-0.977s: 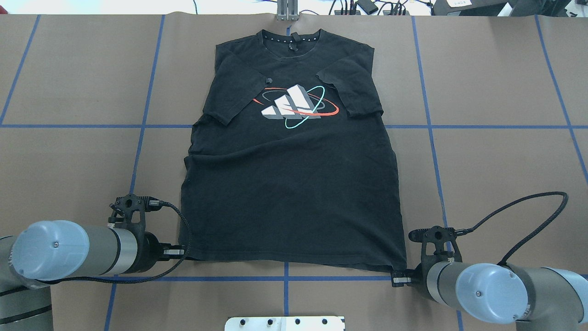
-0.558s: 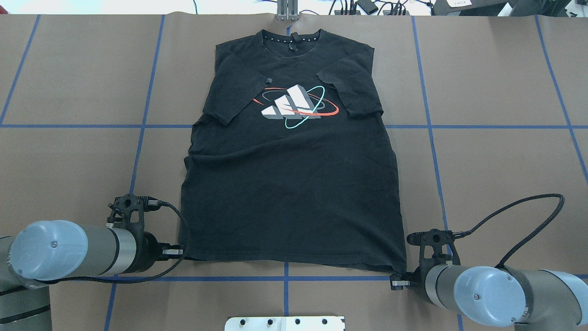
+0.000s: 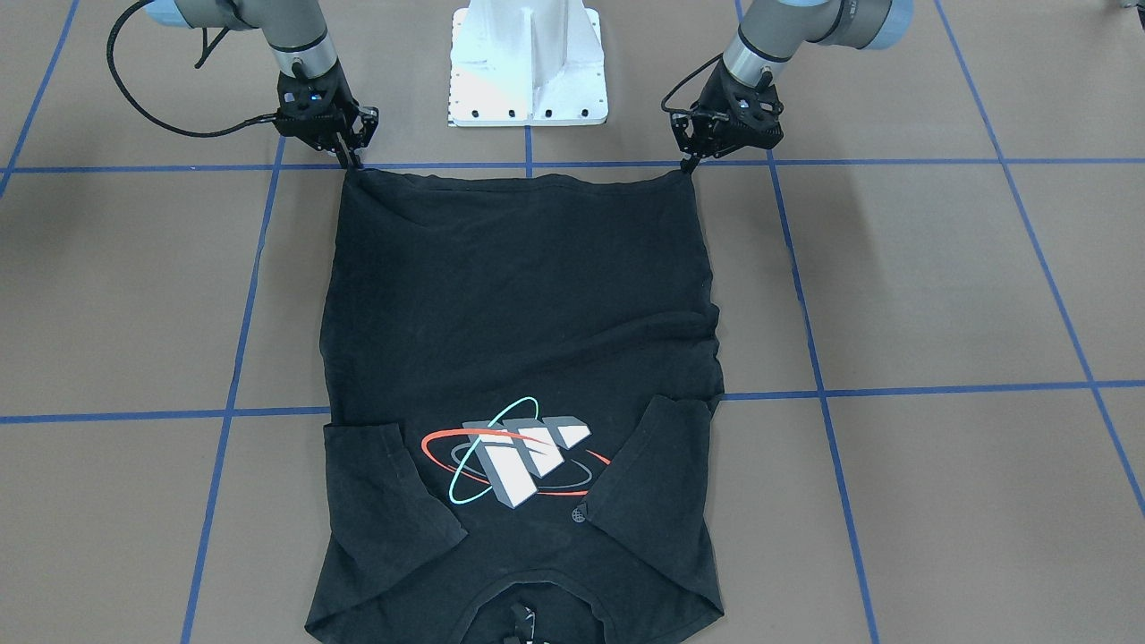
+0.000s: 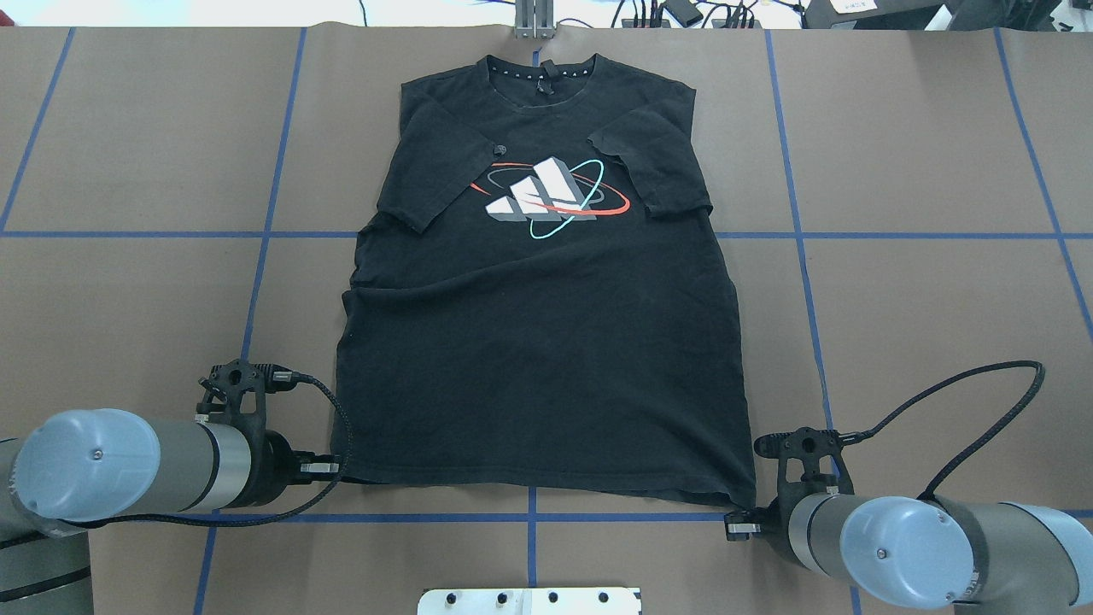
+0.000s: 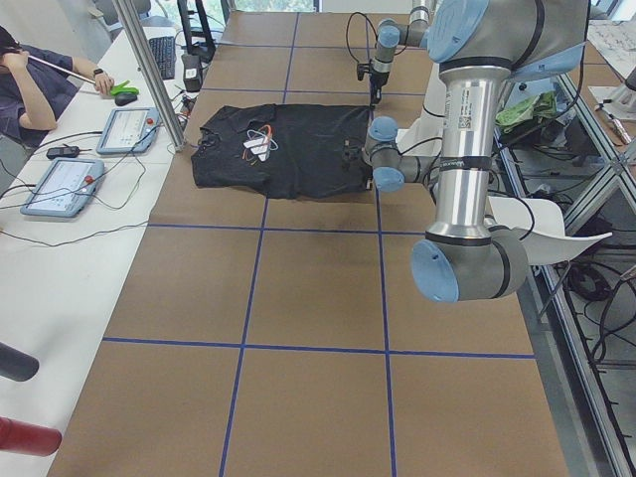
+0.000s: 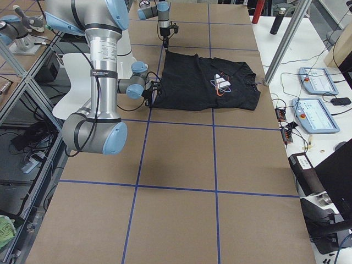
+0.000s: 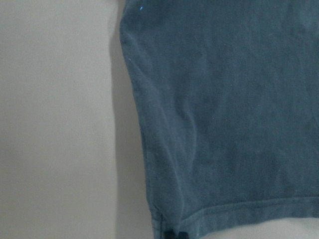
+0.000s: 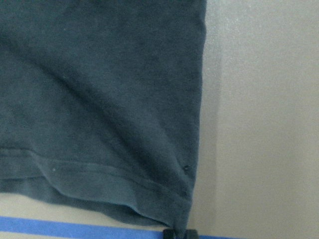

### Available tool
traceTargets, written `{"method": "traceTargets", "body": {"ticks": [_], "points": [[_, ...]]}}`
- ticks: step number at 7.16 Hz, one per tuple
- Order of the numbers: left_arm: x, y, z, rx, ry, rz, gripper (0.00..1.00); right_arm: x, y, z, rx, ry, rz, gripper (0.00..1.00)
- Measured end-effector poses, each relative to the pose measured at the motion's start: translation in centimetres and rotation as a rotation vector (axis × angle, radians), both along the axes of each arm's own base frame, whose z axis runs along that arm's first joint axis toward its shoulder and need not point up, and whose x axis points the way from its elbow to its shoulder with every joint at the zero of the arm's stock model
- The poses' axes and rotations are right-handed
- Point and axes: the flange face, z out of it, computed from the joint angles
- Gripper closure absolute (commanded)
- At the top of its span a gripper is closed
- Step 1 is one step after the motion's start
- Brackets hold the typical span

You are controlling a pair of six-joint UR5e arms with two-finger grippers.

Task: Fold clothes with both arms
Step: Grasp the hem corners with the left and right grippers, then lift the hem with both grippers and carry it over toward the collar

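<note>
The black T-shirt (image 4: 546, 342) lies flat on the brown table, print up, both sleeves folded in over the chest and the collar at the far edge. It also shows in the front view (image 3: 519, 340). My left gripper (image 4: 336, 468) is shut on the hem's left corner, a little above the table; in the front view it (image 3: 687, 165) is at the right. My right gripper (image 4: 736, 523) is closing on the hem's right corner, and in the front view it (image 3: 349, 163) is at the left. Each wrist view shows a hem corner (image 7: 172, 221) (image 8: 174, 214) running down to the fingertips.
The white pedestal base (image 3: 528, 63) stands just behind the hem, between the two arms. Blue tape lines (image 4: 256, 234) grid the table. A metal post (image 4: 534, 21) stands at the far edge by the collar. Tablets (image 5: 60, 184) and an operator sit beyond the far end.
The right arm has shifted very slightly; the left one has stayed in place. The shirt lies as before.
</note>
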Motion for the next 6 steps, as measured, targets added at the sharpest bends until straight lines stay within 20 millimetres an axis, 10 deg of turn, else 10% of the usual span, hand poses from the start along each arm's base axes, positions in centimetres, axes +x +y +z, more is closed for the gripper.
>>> {"method": "traceTargets", "body": {"ticks": [6], "points": [[-2.8, 1.1, -1.5, -0.001, 0.030, 0.022, 1.00, 4.1, 0.9, -3.1, -0.011, -0.053, -0.070, 1.00]]}}
